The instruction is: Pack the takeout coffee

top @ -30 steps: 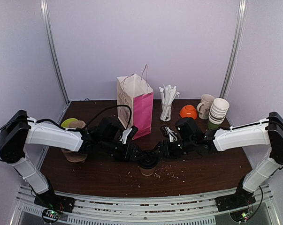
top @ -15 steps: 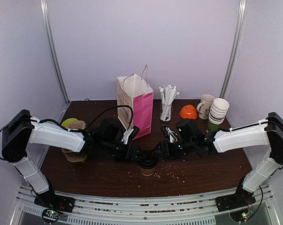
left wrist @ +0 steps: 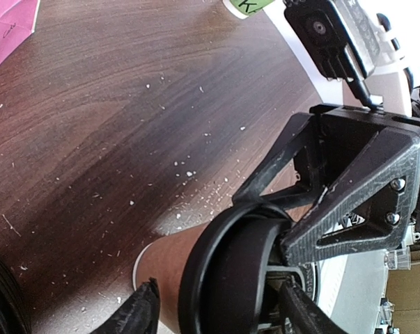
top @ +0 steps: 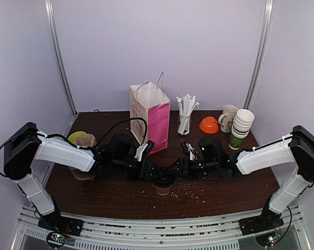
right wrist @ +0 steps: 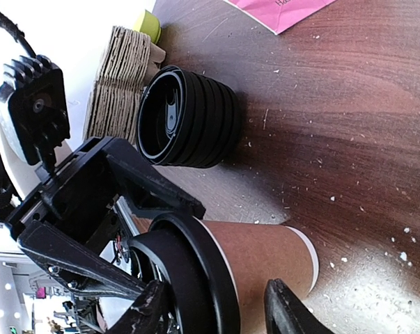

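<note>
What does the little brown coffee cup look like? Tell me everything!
The coffee cup is brown paper with a white bottom rim and a shiny black dome lid. It stands upright on the crumb-speckled wooden table, near the front middle. The left pincer and right pincer straddle its top from either side; whether they squeeze it is unclear.

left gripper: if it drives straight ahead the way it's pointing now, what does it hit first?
The takeout coffee: it sits between the fingers of the left gripper, so that comes first. Just beyond, the right gripper is at the same black lid; how close, the wrist view doesn't settle.
</note>
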